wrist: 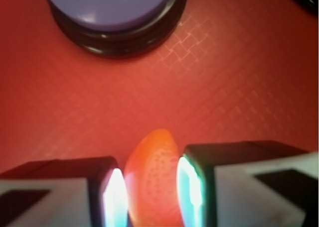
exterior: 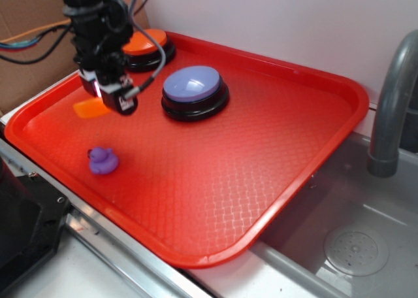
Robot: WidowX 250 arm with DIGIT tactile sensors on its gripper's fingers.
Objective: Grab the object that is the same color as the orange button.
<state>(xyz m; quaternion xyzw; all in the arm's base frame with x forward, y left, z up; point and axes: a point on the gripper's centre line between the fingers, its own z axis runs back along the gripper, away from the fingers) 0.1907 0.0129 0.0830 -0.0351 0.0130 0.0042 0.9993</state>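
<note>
The exterior view is evenly and softly lit, with pale sheen across the red tray (exterior: 274,148) and only faint shadows beneath the lavender button (exterior: 194,92) and purple duck (exterior: 102,161). The wrist view is soft and blurred throughout, worst at the bottom edge. There the claw (wrist: 148,194) fingers (wrist: 115,197) blaze white and cyan with glare, blowing out their inner faces.

red tray (exterior: 274,154), lavender-blue button (exterior: 194,92), purple duck (exterior: 102,160) — grey faucet (exterior: 392,102), sink (exterior: 356,246)
</note>
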